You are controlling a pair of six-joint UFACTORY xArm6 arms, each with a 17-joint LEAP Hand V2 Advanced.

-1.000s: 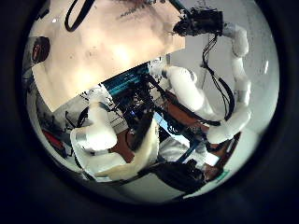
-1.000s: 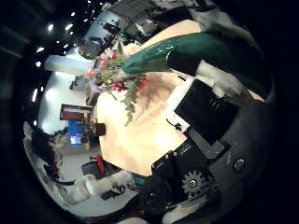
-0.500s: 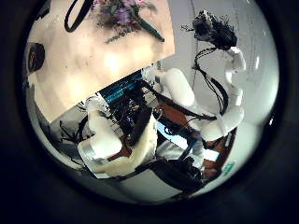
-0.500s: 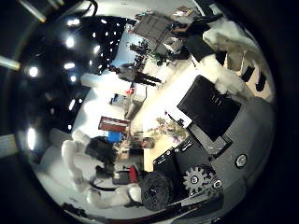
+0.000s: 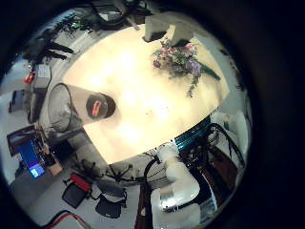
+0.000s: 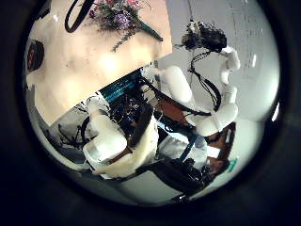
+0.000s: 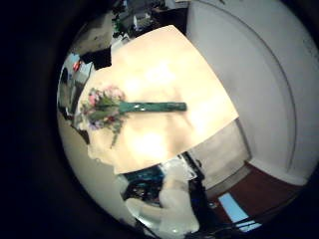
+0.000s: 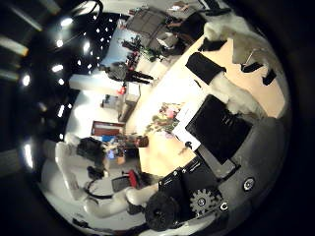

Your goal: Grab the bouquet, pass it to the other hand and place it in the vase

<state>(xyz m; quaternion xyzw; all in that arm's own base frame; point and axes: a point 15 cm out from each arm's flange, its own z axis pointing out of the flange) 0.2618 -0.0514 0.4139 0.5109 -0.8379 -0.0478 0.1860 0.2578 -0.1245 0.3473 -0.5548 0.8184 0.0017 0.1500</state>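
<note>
The bouquet (image 7: 118,106) lies flat on the pale table (image 7: 189,70), its flower heads at one end and its long wrapped stem (image 7: 158,105) at the other; no hand touches it. It also shows on the table as the bouquet (image 5: 179,62), the bouquet (image 6: 122,15) and, small and far, the bouquet (image 8: 162,120). A clear glass vase (image 5: 63,105) stands near the table's edge, well apart from the flowers. My right hand (image 6: 203,36) hangs high above the table; its fingers (image 8: 228,51) are straight and hold nothing. Fingers of my left hand show.
A dark round thing with a red mark (image 5: 99,105) forms one end of the vase. Chairs and equipment (image 5: 91,186) stand on the floor around the table. Both arms' white bodies (image 6: 111,141) rise beside the table's edge.
One second ago the bouquet filled the right thumb side view, close against the palm. Now it lies on the table, small and distant, let go, and the right hand has risen.
</note>
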